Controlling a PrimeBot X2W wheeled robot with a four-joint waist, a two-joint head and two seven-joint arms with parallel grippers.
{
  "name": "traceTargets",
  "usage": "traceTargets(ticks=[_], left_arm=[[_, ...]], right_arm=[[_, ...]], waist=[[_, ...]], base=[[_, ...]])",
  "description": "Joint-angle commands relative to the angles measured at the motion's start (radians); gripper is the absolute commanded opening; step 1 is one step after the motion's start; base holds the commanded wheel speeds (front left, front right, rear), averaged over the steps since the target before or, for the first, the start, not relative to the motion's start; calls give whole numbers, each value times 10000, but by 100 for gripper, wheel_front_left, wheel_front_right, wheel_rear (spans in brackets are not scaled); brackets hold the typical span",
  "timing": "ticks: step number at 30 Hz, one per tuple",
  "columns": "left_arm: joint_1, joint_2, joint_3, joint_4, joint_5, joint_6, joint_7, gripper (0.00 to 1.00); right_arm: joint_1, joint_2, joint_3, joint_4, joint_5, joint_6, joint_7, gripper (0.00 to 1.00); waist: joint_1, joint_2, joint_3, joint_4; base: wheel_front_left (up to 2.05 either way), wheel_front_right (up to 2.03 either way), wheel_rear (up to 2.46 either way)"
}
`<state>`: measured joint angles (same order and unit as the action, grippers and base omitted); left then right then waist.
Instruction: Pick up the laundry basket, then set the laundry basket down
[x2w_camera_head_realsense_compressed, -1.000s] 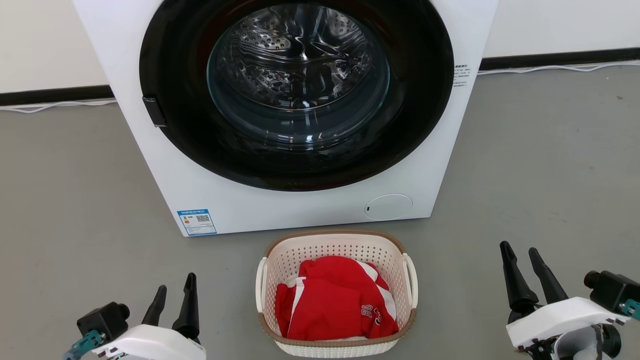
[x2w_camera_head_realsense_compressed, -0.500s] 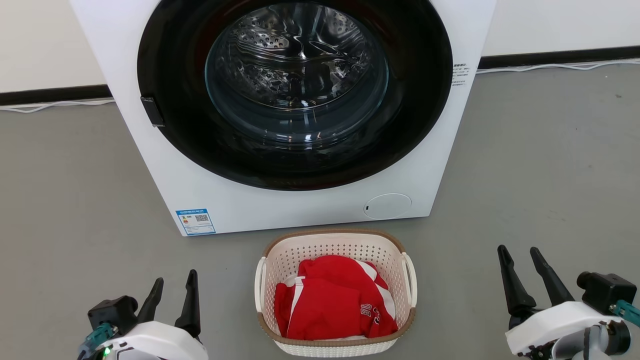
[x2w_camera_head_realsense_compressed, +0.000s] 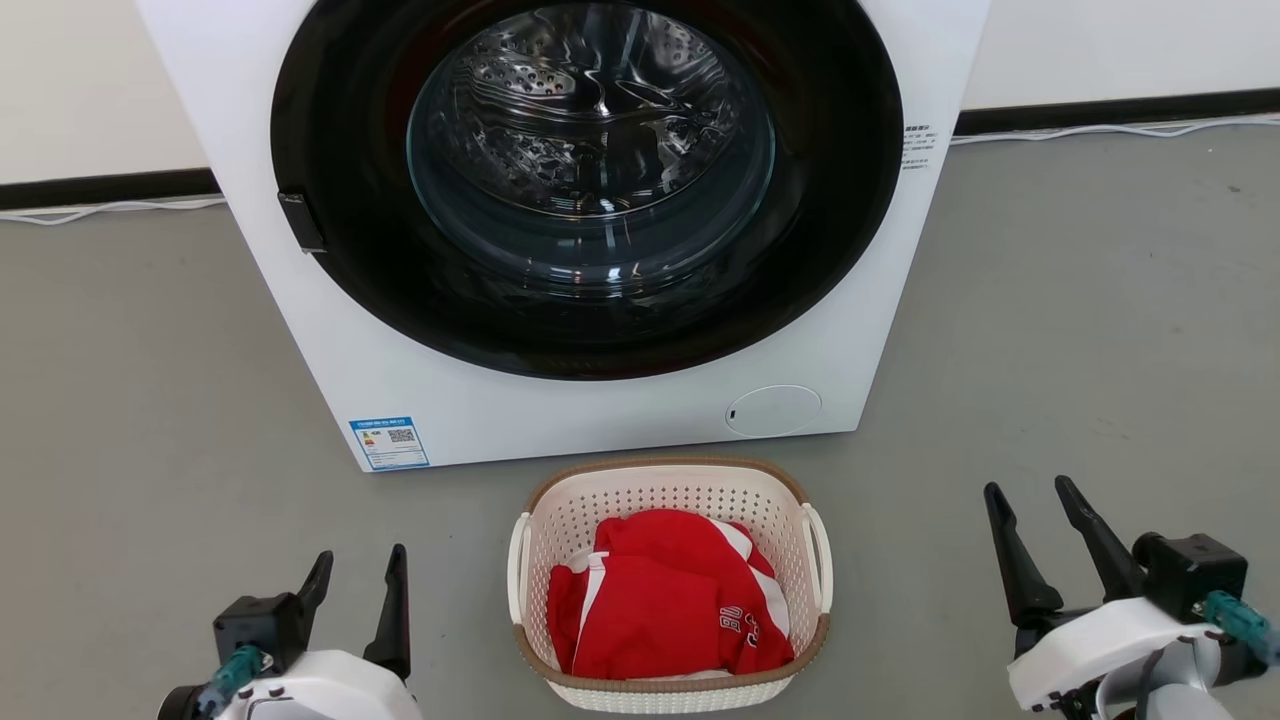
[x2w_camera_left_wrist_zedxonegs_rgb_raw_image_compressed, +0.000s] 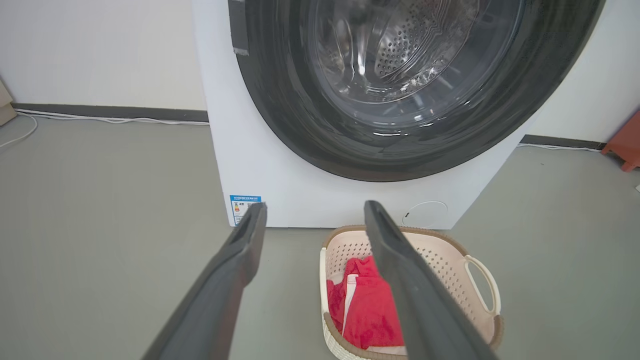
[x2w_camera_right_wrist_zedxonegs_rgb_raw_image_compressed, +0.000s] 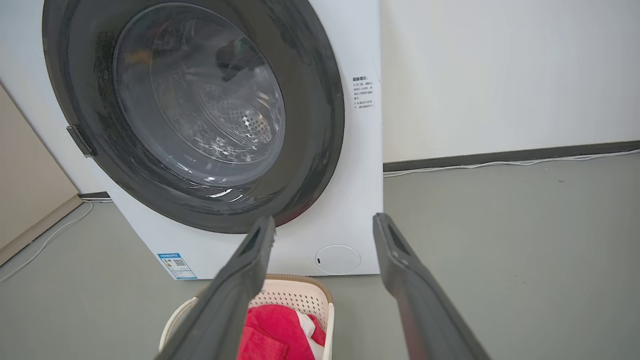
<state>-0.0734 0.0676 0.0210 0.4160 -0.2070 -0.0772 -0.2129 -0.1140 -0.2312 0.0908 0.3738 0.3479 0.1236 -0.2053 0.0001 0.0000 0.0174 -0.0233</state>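
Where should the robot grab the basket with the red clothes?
Probably by its two white loop handles: left gripper on the left handle from the left, right gripper on the right handle from the right. The laundry basket sits level on the floor with one handle on each side, so two grips should keep it balanced.

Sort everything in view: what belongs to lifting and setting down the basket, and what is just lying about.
For the job:
laundry basket, standing on the floor
left claw, open, holding nothing
right claw, open, holding nothing

Just there:
washing machine, behind the basket
red garment, inside the basket; it would only ride along
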Motion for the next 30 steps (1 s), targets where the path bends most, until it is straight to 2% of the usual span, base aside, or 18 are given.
traceTargets(ticks=[1,12,30], left_arm=[[-567,136,208,-210,450,153,-170,100],[-649,179,175,-80,1837,209,-488,100],[-662,168,202,23,1772,165,-488,100]], right_arm=[[-410,-234,218,-144,-369,65,-247,100],[-510,-402,408,36,-1515,71,-565,100],[-488,-333,353,72,-1481,71,-565,100]], waist=[[-1,0,-4,-4],[-1,0,11,-32],[-1,0,65,-33]], base=[[0,0,0],[0,0,0],[0,0,0]])
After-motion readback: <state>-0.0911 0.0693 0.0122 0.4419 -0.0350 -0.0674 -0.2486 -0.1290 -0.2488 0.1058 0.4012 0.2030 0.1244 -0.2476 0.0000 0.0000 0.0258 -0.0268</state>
